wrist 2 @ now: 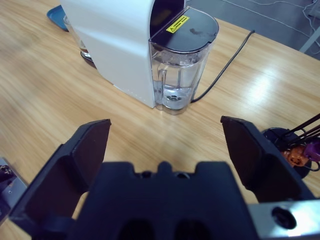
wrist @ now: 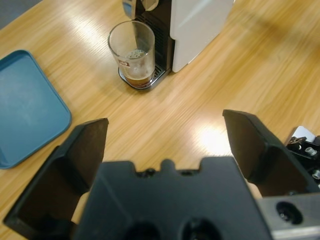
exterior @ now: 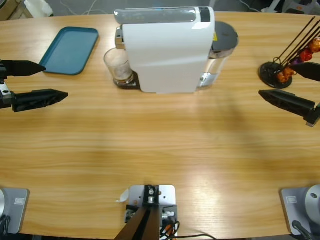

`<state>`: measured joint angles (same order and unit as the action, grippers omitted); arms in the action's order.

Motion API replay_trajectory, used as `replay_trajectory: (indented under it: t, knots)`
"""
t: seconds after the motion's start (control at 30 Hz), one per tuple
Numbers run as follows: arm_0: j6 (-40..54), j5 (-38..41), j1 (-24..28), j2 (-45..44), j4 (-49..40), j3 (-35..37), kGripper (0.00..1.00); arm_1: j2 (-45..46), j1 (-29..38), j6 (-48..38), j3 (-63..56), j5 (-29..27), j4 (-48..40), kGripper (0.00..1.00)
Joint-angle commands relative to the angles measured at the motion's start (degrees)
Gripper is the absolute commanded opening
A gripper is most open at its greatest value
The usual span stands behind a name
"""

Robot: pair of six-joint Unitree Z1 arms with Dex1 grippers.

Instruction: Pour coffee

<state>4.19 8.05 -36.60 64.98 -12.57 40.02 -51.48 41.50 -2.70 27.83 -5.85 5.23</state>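
**Glass under spout, both grippers wide and empty**

The left gripper point(exterior: 44, 81) is held wide open, gripping nothing, beside a blue tray point(exterior: 70, 49). The coffee point(wrist: 138, 79) is seen as a shallow layer in the glass point(exterior: 118, 65), set under the machine point(exterior: 167, 50). The right gripper point(exterior: 286, 85) is likewise spread, empty, near the capsule rack point(exterior: 280, 72).

Long wooden table point(exterior: 165, 145) with glossy light patches, grey floor point(wrist 2: 280, 15) beyond, possibly cables
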Motion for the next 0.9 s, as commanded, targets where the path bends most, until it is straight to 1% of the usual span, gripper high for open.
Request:
replay_trajectory:
  t: [0.03,0.17,0.33,0.43,0.53,0.63,0.77,0.9]
  knots:
    - [0.94,1.23,1.37,7.51,0.23,-1.03,1.000,-2.99,0.51,-0.55,-2.02,1.67,-0.63,0.991]
    - [6.97,3.48,4.63,13.11,5.45,-0.98,1.000,-5.12,0.51,-0.55,-1.49,2.72,-0.49,0.991]
    - [11.66,12.43,7.32,21.61,14.46,-0.31,1.000,-6.77,0.51,-0.55,-0.97,3.83,-0.13,0.991]
    - [15.60,15.61,8.63,25.21,18.37,0.09,1.000,-7.70,0.51,-0.55,-0.68,3.83,0.02,0.991]
    - [17.87,15.40,9.67,27.09,19.28,0.81,1.000,-7.76,0.51,-0.55,-0.67,3.83,0.04,0.991]
    - [18.39,12.51,9.97,27.95,20.14,1.15,1.000,-7.86,0.51,-0.55,-0.67,3.83,0.04,0.991]
    - [18.31,12.72,9.94,30.89,22.83,1.83,1.000,-8.37,0.51,-0.55,-0.58,3.83,0.04,0.991]
    - [17.78,12.34,9.88,33.01,23.55,3.61,1.000,-8.76,0.51,-0.55,-0.58,3.95,0.04,0.991]
